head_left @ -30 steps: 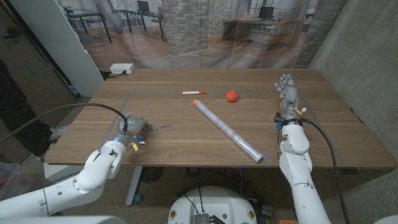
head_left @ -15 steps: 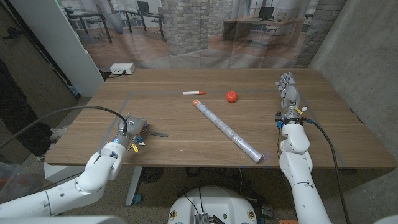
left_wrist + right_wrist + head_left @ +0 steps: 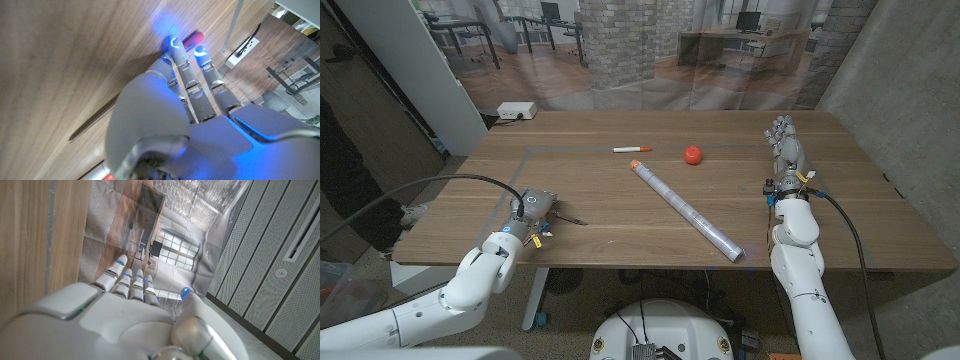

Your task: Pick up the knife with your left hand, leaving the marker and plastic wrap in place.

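My left hand is near the table's front left edge, its fingers closed over the knife's handle, whose red end shows between the fingertips. The dark blade sticks out of it to the right, just over the wood. In the left wrist view my left hand reaches over the table, with a thin dark streak beside it that is the blade or its shadow. The white marker with its orange cap lies at the far middle. The long plastic wrap roll runs diagonally across the middle. My right hand stands at the right, fingers straight, holding nothing.
A small red ball sits just right of the marker. A white power strip lies at the table's far left corner. Bare wood separates my left hand from the roll.
The blade tip has swung toward the table's front edge, and my left hand has shifted slightly the same way. Marker, roll, ball and right hand have stayed put.
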`<state>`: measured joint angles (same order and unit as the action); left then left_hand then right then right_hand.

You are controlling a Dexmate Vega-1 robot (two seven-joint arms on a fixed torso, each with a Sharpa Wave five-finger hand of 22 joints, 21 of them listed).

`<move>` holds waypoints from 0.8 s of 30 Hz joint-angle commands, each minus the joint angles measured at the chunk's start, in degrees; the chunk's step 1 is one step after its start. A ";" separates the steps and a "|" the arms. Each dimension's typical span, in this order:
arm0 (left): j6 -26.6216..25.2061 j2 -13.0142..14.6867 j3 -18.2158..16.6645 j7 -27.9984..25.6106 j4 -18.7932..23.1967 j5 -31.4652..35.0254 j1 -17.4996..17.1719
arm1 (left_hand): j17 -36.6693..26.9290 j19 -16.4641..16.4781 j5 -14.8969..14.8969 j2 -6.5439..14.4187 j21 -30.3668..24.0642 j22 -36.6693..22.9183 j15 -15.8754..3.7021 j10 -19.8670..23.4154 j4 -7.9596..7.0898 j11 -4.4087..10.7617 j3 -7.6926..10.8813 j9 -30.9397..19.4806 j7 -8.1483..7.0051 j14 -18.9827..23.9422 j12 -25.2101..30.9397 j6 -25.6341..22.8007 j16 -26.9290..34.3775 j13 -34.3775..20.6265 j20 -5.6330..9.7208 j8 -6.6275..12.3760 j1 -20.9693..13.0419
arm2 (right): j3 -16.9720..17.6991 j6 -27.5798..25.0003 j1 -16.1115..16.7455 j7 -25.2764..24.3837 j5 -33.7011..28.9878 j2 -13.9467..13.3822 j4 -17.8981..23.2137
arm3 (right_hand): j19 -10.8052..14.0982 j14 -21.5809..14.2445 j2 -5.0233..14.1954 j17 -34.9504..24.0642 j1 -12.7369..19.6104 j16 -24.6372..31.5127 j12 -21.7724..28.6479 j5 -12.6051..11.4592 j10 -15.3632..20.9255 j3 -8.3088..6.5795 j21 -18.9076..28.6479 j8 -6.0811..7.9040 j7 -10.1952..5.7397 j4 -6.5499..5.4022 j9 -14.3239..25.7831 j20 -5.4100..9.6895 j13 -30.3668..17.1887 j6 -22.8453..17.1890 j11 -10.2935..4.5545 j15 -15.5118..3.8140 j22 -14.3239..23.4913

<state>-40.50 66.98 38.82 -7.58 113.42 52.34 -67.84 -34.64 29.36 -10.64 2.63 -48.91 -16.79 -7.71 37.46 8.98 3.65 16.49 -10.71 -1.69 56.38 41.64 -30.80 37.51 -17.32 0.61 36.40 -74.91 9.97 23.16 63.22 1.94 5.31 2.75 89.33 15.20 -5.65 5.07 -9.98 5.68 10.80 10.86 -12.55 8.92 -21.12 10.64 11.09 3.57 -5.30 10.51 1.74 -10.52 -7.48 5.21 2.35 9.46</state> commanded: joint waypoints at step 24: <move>4.70 0.56 -4.21 -12.29 1.08 -10.43 -3.35 | 2.38 5.93 -0.11 -1.52 -14.31 -0.11 -5.66 29.78 0.54 5.10 2.97 0.75 0.84 15.01 -7.00 -33.72 -4.84 4.65 3.31 -1.49 2.28 | 0.02 1.35 1.18 -0.07 -0.01 0.10 1.17 | 0.90 -0.60 -0.45 -0.15 0.03 -0.03 0.26 -0.36 0.68 0.11 0.50 0.10 0.13 0.50 0.11 0.06 -0.16 -0.76 0.15 -0.22 0.25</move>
<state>-37.09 66.98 36.59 -16.67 113.12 46.23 -70.29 -32.12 34.81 -10.87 1.66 -62.69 -16.77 -12.79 44.92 9.31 -3.82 19.07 -9.58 6.93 69.97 34.27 -38.39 32.68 -11.19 3.37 35.21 -72.37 10.06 23.84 64.14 2.11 5.65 2.64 90.16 15.61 -5.97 5.07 -9.98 5.68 10.80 10.86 -12.55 8.91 -20.88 10.64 11.09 3.79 -5.06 10.51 1.74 -10.52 -7.69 5.22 2.02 9.46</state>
